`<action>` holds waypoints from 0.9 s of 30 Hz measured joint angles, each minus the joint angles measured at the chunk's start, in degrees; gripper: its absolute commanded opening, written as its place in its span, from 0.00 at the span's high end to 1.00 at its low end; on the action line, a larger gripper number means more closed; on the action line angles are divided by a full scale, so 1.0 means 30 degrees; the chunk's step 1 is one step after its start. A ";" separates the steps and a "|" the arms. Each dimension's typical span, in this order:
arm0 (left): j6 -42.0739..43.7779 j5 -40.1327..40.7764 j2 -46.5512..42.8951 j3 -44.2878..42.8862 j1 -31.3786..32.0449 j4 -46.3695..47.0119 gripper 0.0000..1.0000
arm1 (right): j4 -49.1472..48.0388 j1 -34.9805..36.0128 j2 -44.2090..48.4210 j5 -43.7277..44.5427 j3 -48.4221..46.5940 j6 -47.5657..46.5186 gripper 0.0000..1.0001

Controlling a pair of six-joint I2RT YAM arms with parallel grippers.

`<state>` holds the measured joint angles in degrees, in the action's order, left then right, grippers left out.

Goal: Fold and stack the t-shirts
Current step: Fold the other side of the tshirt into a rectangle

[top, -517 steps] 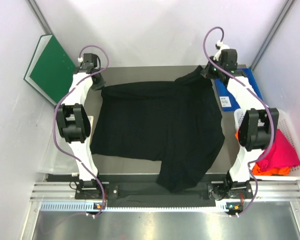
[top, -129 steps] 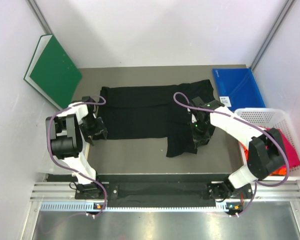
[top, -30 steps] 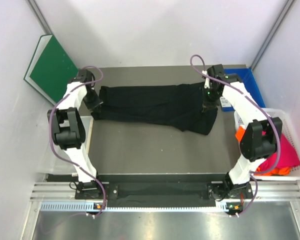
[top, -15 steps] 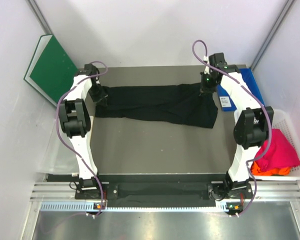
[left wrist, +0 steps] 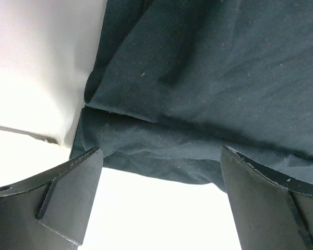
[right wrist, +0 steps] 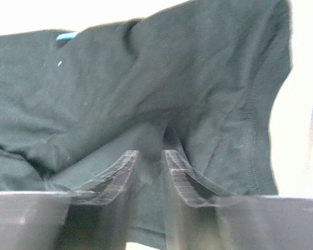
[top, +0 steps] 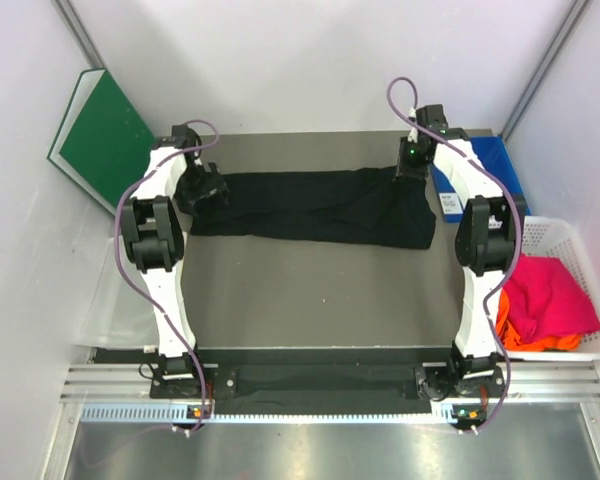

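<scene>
"Left gripper, how did it stand?"
"Jaws wide apart, holding nothing, its arm stretched far forward. The large black soft-cloth t-shirt lay in a long folded band just ahead of its fingers, running across to the right gripper."
"And that one?"
"Narrowly parted, blurred, tips at the cloth. Grey-brown tabletop beneath, white walls around. A small blue neck tag showed, its writing illegible."

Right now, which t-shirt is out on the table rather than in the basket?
The black t-shirt, a long folded strip at the far side of the table. The pink t-shirt and orange t-shirt are bunched in the white basket.
</scene>
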<state>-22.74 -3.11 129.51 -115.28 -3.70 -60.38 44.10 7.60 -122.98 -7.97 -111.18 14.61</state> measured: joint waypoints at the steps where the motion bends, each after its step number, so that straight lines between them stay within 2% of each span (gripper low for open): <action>1: 0.0073 -0.0007 -0.0124 0.0073 0.0000 0.0022 0.01 | -0.0131 -0.0102 -0.0073 0.0080 -0.0058 0.0204 0.25; 3: 0.0138 -0.0036 -0.0612 0.0488 0.0000 0.0036 0.01 | -0.0670 -0.0240 -0.0153 0.0423 -0.0102 0.0430 0.04; 4: 0.0153 -0.0102 -0.1020 0.0867 0.0000 0.0124 0.01 | -0.0998 -0.0255 -0.0138 0.0663 -0.0073 0.0474 0.00; 6: 0.0189 -0.0240 -0.1909 0.1566 0.0000 0.0124 0.01 | -0.2368 -0.0262 0.0342 0.1042 0.0809 0.0481 0.00; 10: 0.0211 -0.0576 -0.3920 0.3002 0.0044 0.0357 0.01 | -0.3461 -0.0255 0.3075 0.1180 0.4677 0.0699 0.01; 16: 0.0211 -0.0860 -0.5960 0.4670 0.0146 0.0736 0.01 | -0.3716 -0.0255 0.6164 -0.1042 0.7621 0.1836 0.09; 21: 0.0211 -0.0882 -0.6171 0.6018 0.0160 0.0969 0.01 | -0.4648 -0.0262 0.6411 -0.3621 1.0127 0.3679 0.15; 27: 0.0197 -0.0889 -0.6171 0.6717 0.0160 0.1107 0.01 | -0.6040 -0.0262 0.5027 -0.6120 1.1890 0.6076 0.19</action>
<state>-22.15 -5.78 111.00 -95.13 -3.22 -57.06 25.98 6.81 -107.90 -26.33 -75.50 32.84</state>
